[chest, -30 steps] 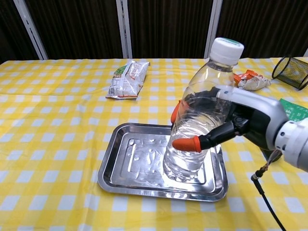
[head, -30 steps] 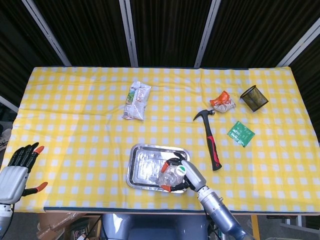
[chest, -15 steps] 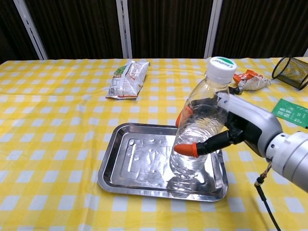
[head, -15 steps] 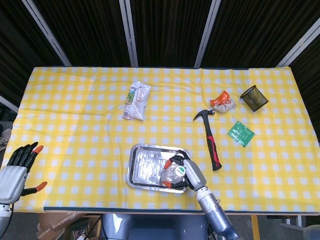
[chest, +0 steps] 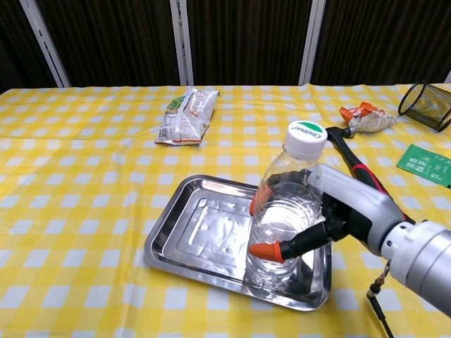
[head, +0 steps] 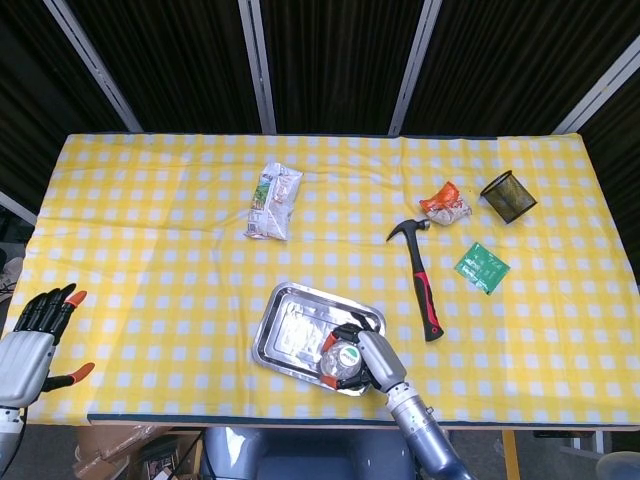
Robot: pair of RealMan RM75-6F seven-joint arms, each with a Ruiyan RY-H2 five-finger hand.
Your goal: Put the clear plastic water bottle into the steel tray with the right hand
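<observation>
The right hand (chest: 331,218) gripped the ribbed clear plastic water bottle (chest: 282,215), standing tilted in the shiny steel tray (chest: 190,239) near the table's front edge; the left hand (head: 35,345) lay spread.

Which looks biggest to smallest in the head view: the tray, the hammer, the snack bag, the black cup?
1. Steel tray, the biggest.
2. Hammer, long but thin.
3. White snack bag, shorter than the hammer but wider, so that is a close call.
4. Black mesh cup, the smallest.
</observation>
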